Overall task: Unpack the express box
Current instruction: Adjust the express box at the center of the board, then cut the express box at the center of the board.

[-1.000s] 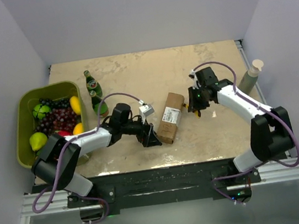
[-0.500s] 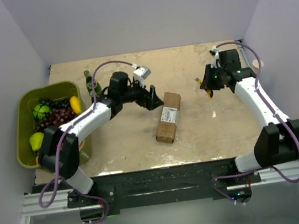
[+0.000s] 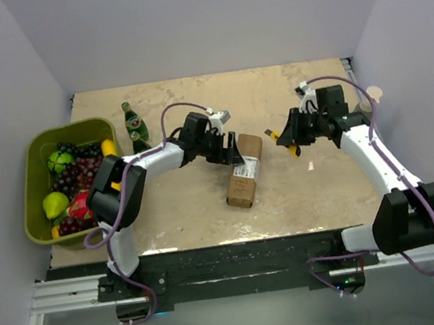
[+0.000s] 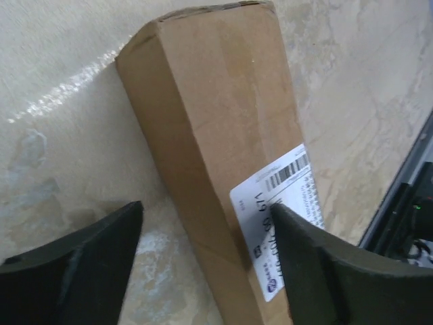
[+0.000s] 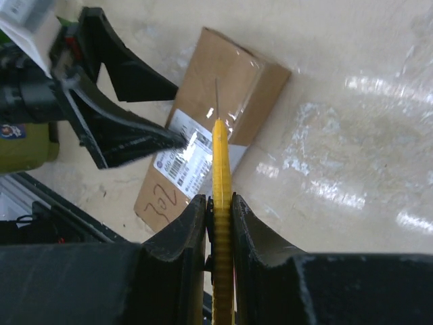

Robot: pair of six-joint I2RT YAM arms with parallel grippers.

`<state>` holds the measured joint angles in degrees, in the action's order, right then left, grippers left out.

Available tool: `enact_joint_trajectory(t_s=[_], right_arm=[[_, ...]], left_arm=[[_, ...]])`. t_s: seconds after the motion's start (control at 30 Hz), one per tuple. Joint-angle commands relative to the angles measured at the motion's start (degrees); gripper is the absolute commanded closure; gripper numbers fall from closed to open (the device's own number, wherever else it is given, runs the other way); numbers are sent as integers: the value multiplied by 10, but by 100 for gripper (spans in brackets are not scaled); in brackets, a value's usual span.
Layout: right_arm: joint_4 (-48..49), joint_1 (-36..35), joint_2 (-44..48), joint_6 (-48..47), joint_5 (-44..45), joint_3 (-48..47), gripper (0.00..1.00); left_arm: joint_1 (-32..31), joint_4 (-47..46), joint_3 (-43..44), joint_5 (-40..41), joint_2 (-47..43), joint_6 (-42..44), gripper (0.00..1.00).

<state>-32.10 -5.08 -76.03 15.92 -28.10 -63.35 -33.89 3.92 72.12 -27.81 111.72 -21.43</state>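
Two claws flank the express box (image 3: 244,171), lying mid-frame on the table (image 3: 177,107). The left claw (image 3: 230,150) is spread at its labelled middle; the right claw (image 3: 289,138) pinches a yellow utility knife (image 5: 220,159). Unbraced, the box could skid under the blade.

Matt cardboard express box (image 4: 223,122), white paper label (image 4: 284,203), glossy mottled tabletop (image 3: 192,101)

Left wrist view: express box (image 4: 216,149) runs off the bottom edge. Shipping label (image 4: 281,200) partly behind one finger (image 4: 331,271) of the left gripper (image 4: 206,210). Utility knife (image 5: 220,156) handle buried in the right gripper (image 5: 216,203); the tip, probably a blade, is too thin to judge.
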Motion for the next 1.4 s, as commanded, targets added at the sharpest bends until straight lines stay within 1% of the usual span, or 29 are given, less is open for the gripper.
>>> enact_joint_trajectory(t_s=[0.0, 0.07, 0.13, 0.17, 0.23, 0.3, 0.37, 0.47, 0.63, 0.77, 1.17, 1.37], right_arm=[[-15, -1, -10, 25, -4, 29, 100], [-17, -1, -20, 32, 15, 29, 100], [-17, -2, -25, 53, 24, 30, 100], [-15, -2, -28, 58, 23, 31, 100], [-10, -9, -30, 65, 24, 31, 100], [-7, -14, -33, 63, 32, 30, 100], [-7, -18, -37, 63, 40, 30, 100], [1, -19, -46, 64, 36, 29, 100], [-5, -19, -54, 70, 62, 21, 100], [1, -19, -58, 77, 77, 18, 100], [28, -28, -83, 99, 58, 3, 100], [29, -30, -92, 99, 67, -16, 100]], left_arm=[[-1, -9, -20, -15, 17, -31, 29], [-1, -8, -35, -13, 21, -35, 37], [-3, -9, -43, -11, 27, -39, 42], [-5, -9, -49, -8, 28, -41, 46], [-8, -15, -55, -6, 32, -42, 49], [-10, -22, -65, -4, 36, -44, 55], [-12, -24, -72, -2, 39, -47, 65], [-14, -26, -76, 1, 44, -47, 66], [-16, -19, -76, 15, 47, -48, 67], [-18, -17, -81, 16, 47, -49, 70], [-17, -20, -87, 19, 46, -53, 70], [-17, -18, -87, 23, 46, -52, 70]])
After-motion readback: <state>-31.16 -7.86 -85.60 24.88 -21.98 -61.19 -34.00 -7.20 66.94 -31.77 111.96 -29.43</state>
